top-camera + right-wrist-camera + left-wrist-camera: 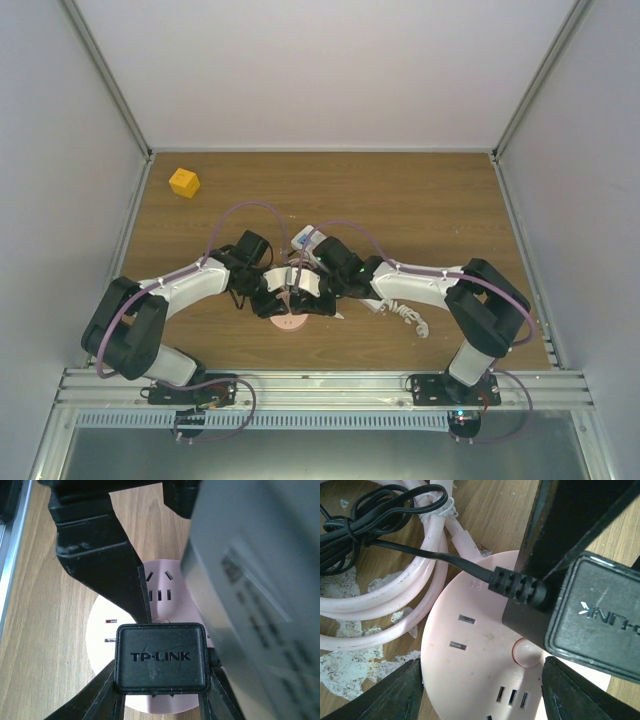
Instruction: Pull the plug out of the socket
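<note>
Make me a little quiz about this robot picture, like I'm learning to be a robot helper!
1. True or false: the yellow block sits on top of the socket.
2. What colour is the socket? A pink, B green, C blue.
3. Which claw grips the black plug?
Key: 1 false, it lies far off near the back left corner; 2 A; 3 the right claw.
</note>
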